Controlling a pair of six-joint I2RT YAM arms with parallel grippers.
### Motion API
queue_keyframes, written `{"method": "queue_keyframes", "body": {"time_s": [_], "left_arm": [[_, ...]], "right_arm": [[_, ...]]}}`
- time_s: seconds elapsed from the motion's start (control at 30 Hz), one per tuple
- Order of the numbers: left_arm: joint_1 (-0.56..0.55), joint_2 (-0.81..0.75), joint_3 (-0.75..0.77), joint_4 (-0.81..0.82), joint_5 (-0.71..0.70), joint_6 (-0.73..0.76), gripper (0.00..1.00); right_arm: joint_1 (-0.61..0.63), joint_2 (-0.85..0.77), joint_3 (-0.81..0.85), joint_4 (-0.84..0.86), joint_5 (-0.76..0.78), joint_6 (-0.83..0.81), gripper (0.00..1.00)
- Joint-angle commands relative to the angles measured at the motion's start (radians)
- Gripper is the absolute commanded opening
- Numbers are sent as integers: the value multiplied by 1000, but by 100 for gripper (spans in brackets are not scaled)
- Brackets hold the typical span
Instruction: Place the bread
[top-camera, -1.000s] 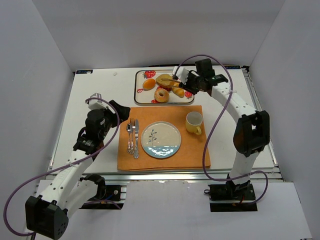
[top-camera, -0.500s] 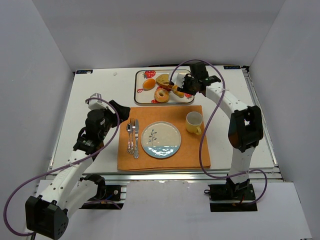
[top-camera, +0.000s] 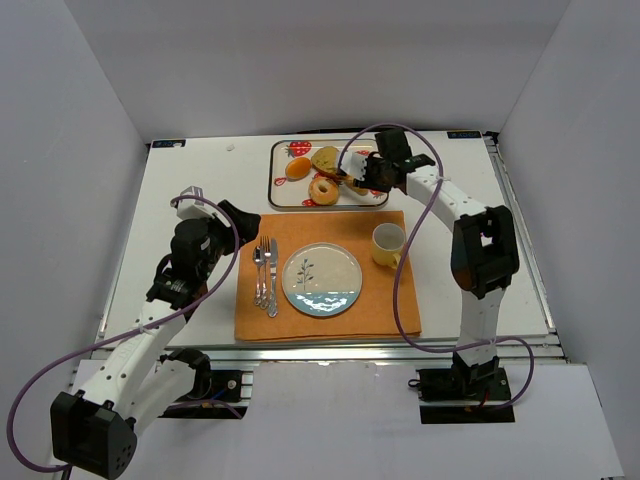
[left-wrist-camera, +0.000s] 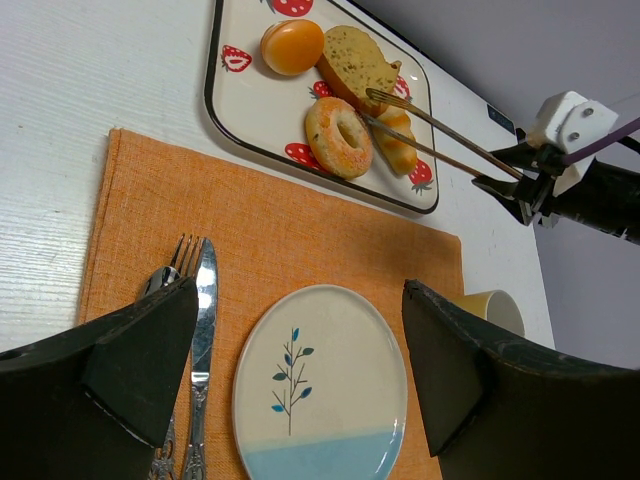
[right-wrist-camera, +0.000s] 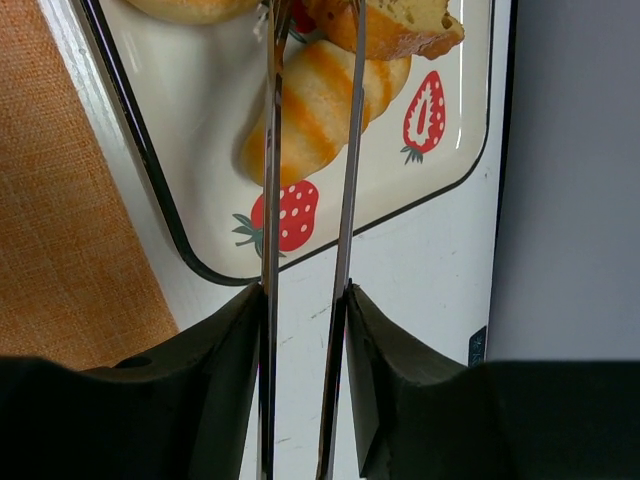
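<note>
White-walled enclosure (top-camera: 300, 70); white worktop (top-camera: 200, 190) within. Orange mat (top-camera: 390, 300) lay at the near middle, carrying plate (top-camera: 322, 280), cutlery (top-camera: 265, 275) to the plate's left and yellow cup (top-camera: 388, 243) to its right. Strawberry-print tray (top-camera: 278, 190) sat just beyond the mat.

Item, bread (left-wrist-camera: 355, 65): herbed slice on the tray's far side, beside a striped roll (left-wrist-camera: 395, 140); doughnut (left-wrist-camera: 340, 135) and bun (left-wrist-camera: 292, 45) alongside. Not yet on the plate.

Item, right gripper (top-camera: 377, 172): closed on tongs (left-wrist-camera: 430, 135) at the handle end. The tong tips reached over the roll to the bread's edge. Whether they had bitten could not be told.

Item, left gripper (left-wrist-camera: 300, 330): spread wide, holding nothing, hovering over the mat's left part near the cutlery.

Risks, as judged:
- The tong arms straddled the roll while the tips met the bread, so closing could take the wrong piece or both.
- A hold on the crust edge alone could let the slice swing and drop short of the plate or onto the cup.
- The long tongs could twist in the gripper under load.
- A dragged tip could shove the tray.
</note>
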Motion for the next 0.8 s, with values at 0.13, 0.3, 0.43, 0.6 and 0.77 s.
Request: {"method": "queue_keyframes", "body": {"time_s": [0.13,0.3,0.43,0.6,0.77], "left_arm": [[-2,-11,8,-1,-13,-2,92],[-2,-11,8,-1,-14,-4,92],[-2,-19,4,-3,-16,-5,92],[-2,-31,5,-9,-21,-7,92],[-2,-40,23,-19,-27,0,92]], "right_arm": [[9,11,42,70,34,-51,42],[9,2,22,110,35,-69,34],[9,-10,22,122,20,-68,19],[8,-49,28,100,-25,-31,6],[3,-136,16,84,-71,26,2]]}}
